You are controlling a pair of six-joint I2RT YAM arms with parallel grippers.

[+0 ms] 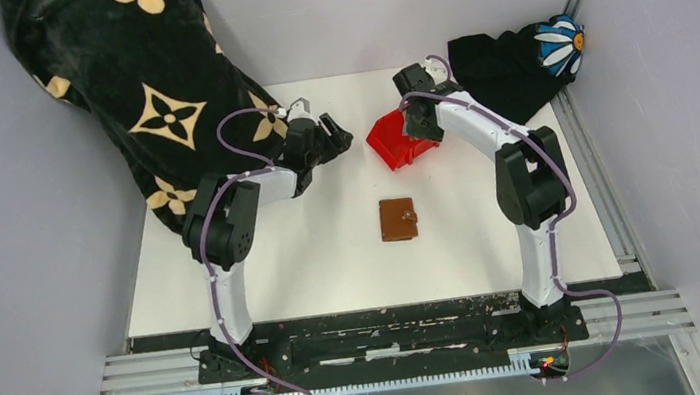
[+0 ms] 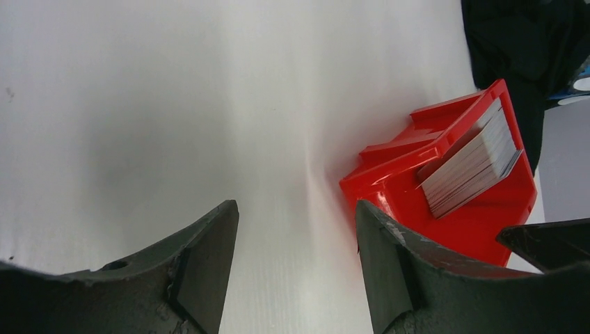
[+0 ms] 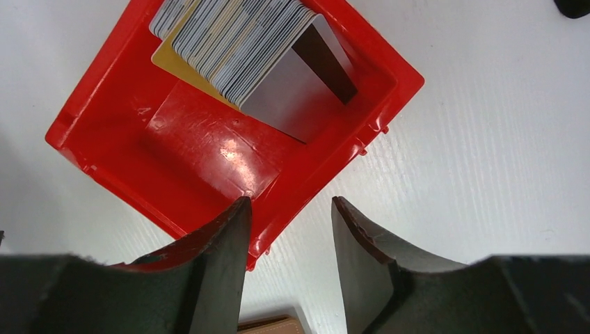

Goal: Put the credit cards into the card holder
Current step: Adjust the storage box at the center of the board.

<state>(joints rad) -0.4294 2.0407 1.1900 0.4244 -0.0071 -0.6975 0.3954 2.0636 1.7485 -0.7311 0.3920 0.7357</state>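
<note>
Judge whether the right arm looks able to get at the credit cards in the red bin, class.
Probably yes. The right tool hangs open just above the red bin, whose top is uncovered. The credit cards lean exposed inside it with nothing over them, so the way down looks free.

White table [image 1: 332, 250]. Brown card holder [image 1: 397, 219] lies closed near the middle. Red bin [image 1: 388, 144] sits farther back, apart from the holder. Black flower-print cloth [image 1: 142, 92] drapes over the far left edge. Black daisy cloth [image 1: 511, 62] covers the far right corner.
</note>
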